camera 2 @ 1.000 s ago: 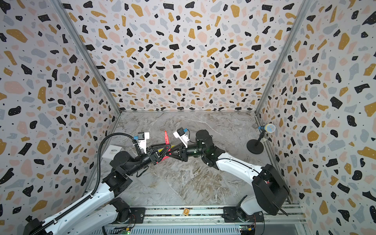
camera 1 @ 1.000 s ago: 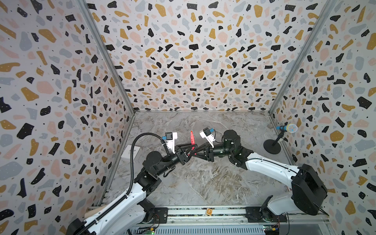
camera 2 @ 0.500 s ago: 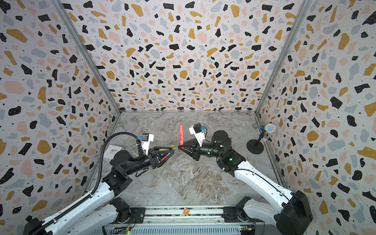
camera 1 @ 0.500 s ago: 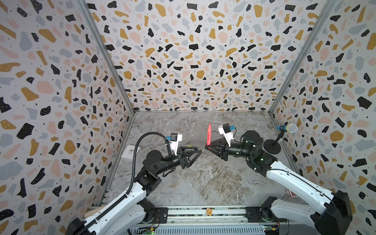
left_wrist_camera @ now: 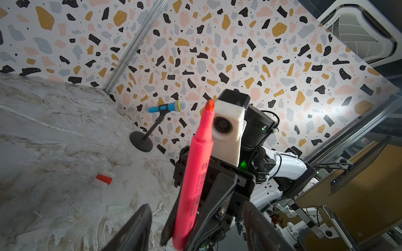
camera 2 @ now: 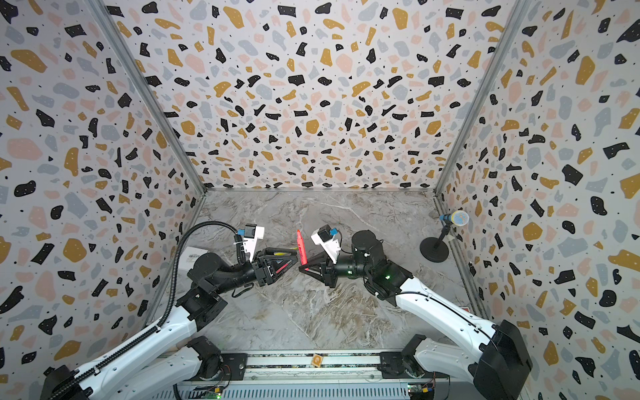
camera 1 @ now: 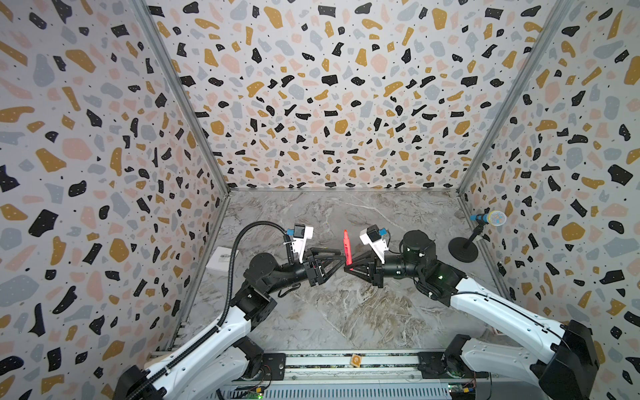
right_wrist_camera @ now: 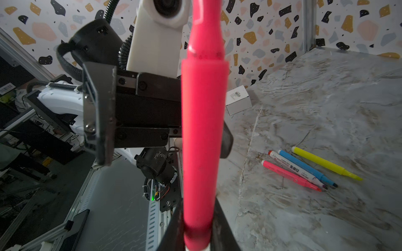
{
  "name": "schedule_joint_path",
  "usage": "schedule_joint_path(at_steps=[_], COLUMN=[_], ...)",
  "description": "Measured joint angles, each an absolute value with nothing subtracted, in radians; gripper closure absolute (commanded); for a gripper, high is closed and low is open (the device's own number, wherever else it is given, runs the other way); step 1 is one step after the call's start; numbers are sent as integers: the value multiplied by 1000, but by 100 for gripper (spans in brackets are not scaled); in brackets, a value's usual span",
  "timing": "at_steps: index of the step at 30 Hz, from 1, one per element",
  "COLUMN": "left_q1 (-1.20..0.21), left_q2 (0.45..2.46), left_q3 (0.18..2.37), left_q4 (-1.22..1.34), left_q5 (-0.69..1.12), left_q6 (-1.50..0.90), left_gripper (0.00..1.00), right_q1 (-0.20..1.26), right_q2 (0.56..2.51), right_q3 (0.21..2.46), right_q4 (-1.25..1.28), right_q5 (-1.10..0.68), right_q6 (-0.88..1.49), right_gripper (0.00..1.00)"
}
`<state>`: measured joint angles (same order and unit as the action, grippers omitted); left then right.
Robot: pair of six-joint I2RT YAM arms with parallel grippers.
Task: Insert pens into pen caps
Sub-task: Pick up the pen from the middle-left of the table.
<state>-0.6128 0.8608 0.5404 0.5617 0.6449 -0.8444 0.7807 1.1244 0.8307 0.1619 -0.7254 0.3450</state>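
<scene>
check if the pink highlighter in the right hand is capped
Uncapped: in the left wrist view the pink highlighter gripped by the right hand ends in a bare orange-red tip, no cap.

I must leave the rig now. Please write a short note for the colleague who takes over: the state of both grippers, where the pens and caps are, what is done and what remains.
Left gripper: jaws open, empty, tips right by the held pen.
Right gripper: jaws shut on a pink pen, held upright above the table, bare tip up.
Four other pens lie side by side on the table, tips bare.
One red cap lies on the table, toward the microphone stand. Pale, see-through caps lie near it.
Done: no pen seen capped.
Left: all five pens.
</scene>
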Motion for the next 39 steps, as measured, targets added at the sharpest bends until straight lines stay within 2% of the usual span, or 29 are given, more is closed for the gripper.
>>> schedule_joint_path(at_steps=[15, 19, 26, 39], left_q1=[-613, -613, -616, -618], left_q2=[872, 881, 894, 895], left_q3=[541, 541, 541, 541], left_q4=[523, 511, 478, 476], left_q5=[651, 654, 655, 661], left_q6=[-792, -773, -751, -709], left_gripper=[49, 61, 69, 98], right_q1=[807, 810, 810, 819], right_q2=[1215, 1224, 1225, 1240], right_q3=[834, 835, 841, 841], right_q4=[203, 213, 241, 262], right_q5=[-797, -797, -802, -804], right_q6=[359, 364, 381, 430], right_gripper=[100, 100, 100, 100])
